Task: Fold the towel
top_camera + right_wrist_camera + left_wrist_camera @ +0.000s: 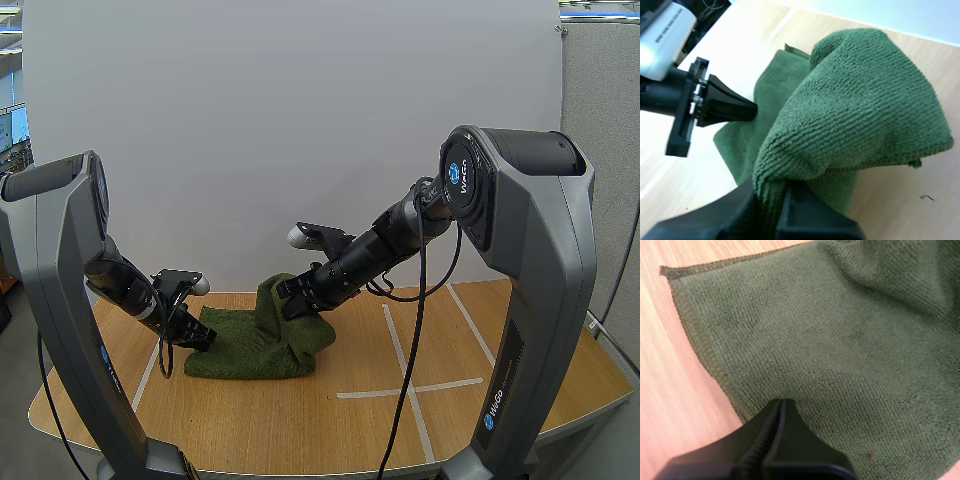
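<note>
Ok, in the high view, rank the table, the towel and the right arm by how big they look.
1. table, largest
2. right arm, though its column stands near the camera, which inflates it
3. towel, smallest

Matt green cloth on smooth pale wood

Our towel point(855, 100) is dark green cloth, matt, with a rough looped pile and a stitched hem along its edge. The worktop point(300, 420) under the towel is light wood, smooth with a faint sheen, crossed beside the towel by thin whitish lines point(410, 388). Our left jaws and right jaws, both at the towel, look like matt black plastic; the left pair's inner faces are ribbed.
</note>
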Robot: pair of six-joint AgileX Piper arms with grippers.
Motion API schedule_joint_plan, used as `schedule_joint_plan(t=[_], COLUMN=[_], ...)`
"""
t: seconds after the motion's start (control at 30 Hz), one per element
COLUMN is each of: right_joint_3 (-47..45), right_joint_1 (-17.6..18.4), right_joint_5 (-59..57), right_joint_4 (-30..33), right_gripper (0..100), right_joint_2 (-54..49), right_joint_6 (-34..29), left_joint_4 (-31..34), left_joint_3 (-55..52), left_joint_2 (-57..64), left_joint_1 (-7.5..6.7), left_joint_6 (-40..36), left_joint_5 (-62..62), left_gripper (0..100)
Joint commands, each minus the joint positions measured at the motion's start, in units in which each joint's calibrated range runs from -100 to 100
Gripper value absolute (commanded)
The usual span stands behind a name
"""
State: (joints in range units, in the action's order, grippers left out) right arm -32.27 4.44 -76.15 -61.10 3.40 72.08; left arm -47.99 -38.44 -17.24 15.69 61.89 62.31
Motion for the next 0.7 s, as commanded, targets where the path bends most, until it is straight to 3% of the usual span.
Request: schedule_joint_plan(t=[0.0,0.67], right_joint_3=[2.2,5.5], right_joint_1=[2.3,8.1], right_joint_5=[-0.1,12.5], right_joint_4=[-2.5,-4.9], right_gripper=[0,0], right_joint_2=[-0.9,4.4], right_joint_6=[0.9,1.5], left_joint_4=[-1.4,-6.7], left_joint_3=[-0.1,-4.8], left_joint_2=[-1.2,-1.2], left_joint_1=[-0.04,-0.04], left_joint_6=[0.1,3.1], left_joint_5=[4.0,5.6], left_gripper=[0,0])
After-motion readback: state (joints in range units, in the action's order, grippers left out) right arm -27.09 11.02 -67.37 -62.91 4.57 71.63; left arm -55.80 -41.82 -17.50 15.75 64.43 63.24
